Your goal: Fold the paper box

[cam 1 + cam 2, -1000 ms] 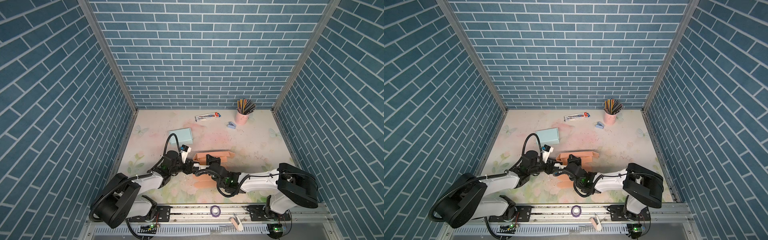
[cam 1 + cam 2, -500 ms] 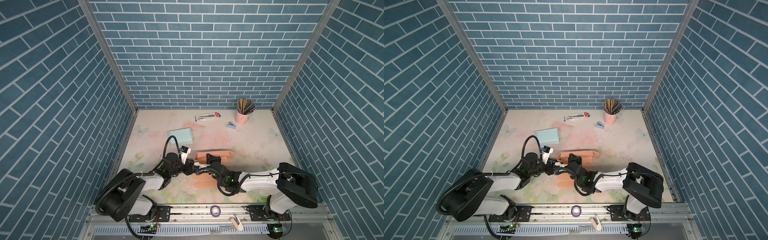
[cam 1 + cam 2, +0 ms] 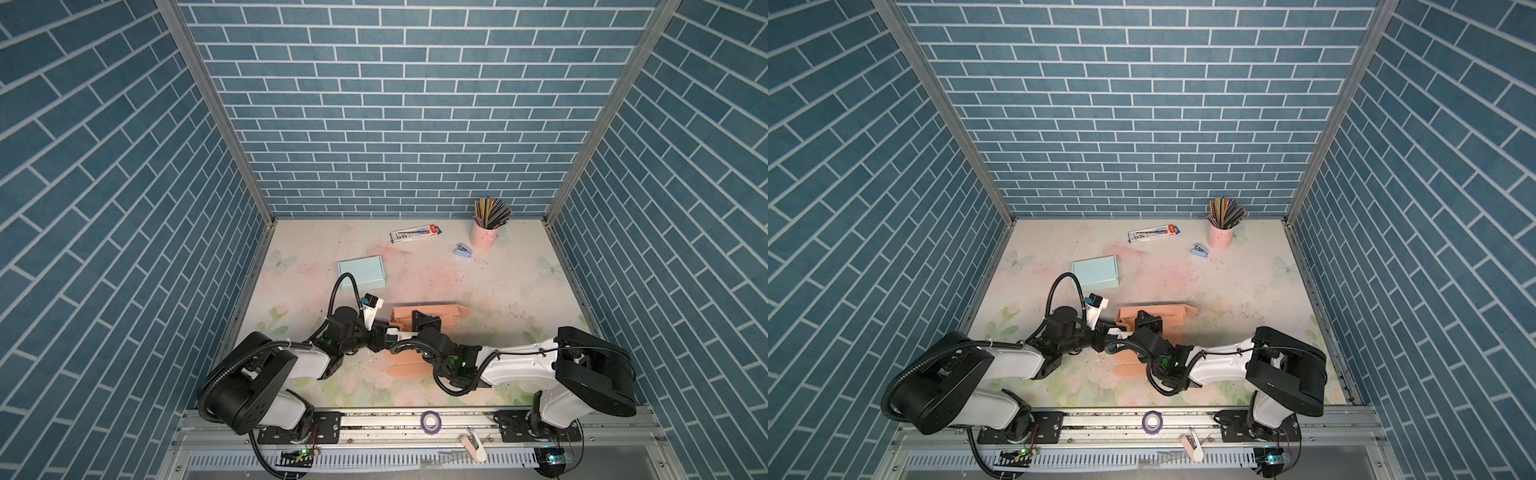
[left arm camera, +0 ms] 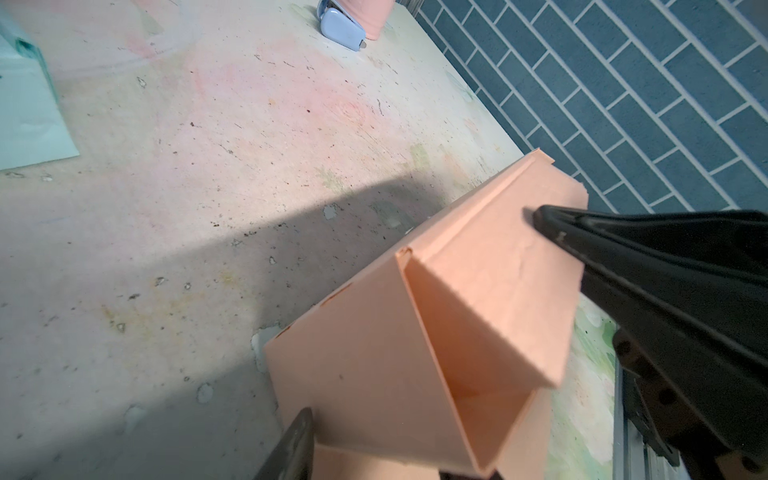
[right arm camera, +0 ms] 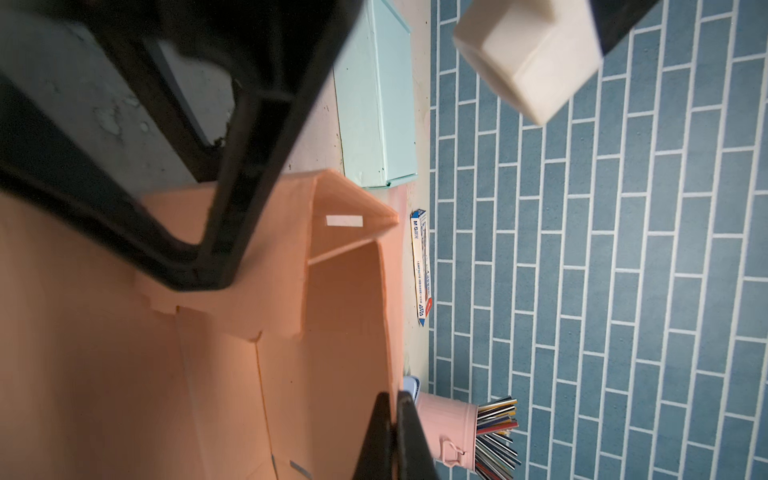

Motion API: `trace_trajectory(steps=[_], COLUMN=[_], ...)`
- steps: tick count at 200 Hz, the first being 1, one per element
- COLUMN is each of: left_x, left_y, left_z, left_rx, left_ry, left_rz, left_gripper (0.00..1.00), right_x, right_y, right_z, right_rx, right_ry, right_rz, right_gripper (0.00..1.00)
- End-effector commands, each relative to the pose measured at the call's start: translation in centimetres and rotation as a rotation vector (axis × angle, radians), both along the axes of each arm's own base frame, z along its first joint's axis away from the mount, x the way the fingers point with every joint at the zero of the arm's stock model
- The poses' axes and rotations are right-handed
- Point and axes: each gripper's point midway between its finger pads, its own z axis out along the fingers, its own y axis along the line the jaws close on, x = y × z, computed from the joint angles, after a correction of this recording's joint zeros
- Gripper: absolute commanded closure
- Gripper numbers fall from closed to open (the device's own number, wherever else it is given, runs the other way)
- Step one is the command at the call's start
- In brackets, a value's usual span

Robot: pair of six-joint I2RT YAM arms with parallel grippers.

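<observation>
1. Paper box [image 3: 446, 312], peach, sits front-centre on the table [image 3: 498, 291], between your two arms. It is partly folded: the long far wall is upright and flat flaps lie toward the front rail.
2. Your left gripper [image 3: 384, 334] is at the box's left end. In the left wrist view one of its fingers [image 4: 291, 444] shows beside the end panel, and the other is almost out of frame. They stand apart with the box corner between them. You can't tell if they press the card or only straddle it.
3. Your right gripper [image 3: 422, 318] reaches across from the right and sits on the far wall. In the right wrist view its fingers [image 5: 409, 440] are closed tight together. The wall's rim runs straight into the seam between them, so they pinch the wall's edge.
4. In the left wrist view you see the right gripper's black tip lying on the wall's face near the top fold.
5. At the left end the end flap is folded inward, making an open corner pocket.
6. Light blue box [image 3: 360, 272] lies flat behind the left gripper, apart from the peach one.
7. Far back you have a pen carton [image 3: 414, 233], a pink cup [image 3: 484, 237] of coloured sticks, and a small blue stapler [image 3: 462, 250] just beside the cup.
8. Purple tape roll [image 3: 430, 420] rests on the front rail.
</observation>
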Motion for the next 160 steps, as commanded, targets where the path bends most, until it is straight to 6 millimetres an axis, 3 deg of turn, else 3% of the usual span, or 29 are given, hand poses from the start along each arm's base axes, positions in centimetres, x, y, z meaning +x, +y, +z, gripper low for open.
trace_trajectory(steps=[1,58,108,160], left_x=[0.4,0.2,0.1,-0.1], left_y=[-0.1,0.4,0.6,1.0], left_z=[1.4,0.1,0.2,0.1], left_rx=[-0.028,-0.006,-0.001,0.025], left_ry=[-0.071,-0.057,-0.067,-0.08], left_rz=[0.017,0.035,0.038,0.04], left_gripper=[0.5,0.48,0.48,0.56], right_x=[-0.4,0.5,-1.0,-2.8], right_y=[0.3,0.9,1.3,1.5], right_z=[-1.1,-0.3,-1.0,-0.8], right_rx=[-0.004,-0.02,-0.062,-0.061], right_ry=[0.031,-0.121,-0.123,-0.088], right_rz=[-0.018,-0.007,0.05,0.072], right_gripper=[1.0,1.0,1.0,1.0])
